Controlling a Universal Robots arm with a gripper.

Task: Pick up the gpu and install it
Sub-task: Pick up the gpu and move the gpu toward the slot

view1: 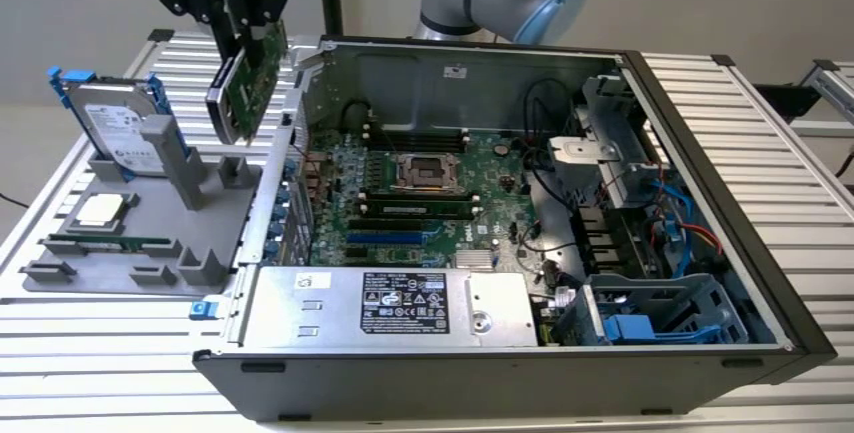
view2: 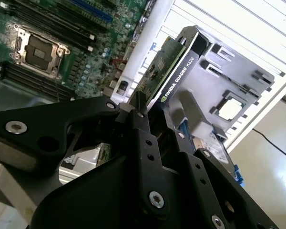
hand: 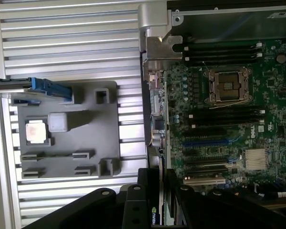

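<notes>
My gripper is pinched on the gpu, with one finger on each face of the card, near its upper edge. The card hangs tilted in the air, above the edge of the grey parts holder that lies nearest to the computer case. It touches neither of them.

So I judge that the picking part is done: the gpu is off the holder and I carry it. The installing part is not yet done. The card is outside the case wall, on the exterior view's left of it, and the expansion slots on the motherboard stand free.

On the holder a hard drive with blue rails stands upright at a corner away from the case. A processor chip and a memory stick lie nearer to the holder's front edge.

About writing: in the second wrist view the black cooler of the card carries a line of white print with a small logo. The power supply has a white label dense with print and marks. The hard drive also has a label on its face.
</notes>
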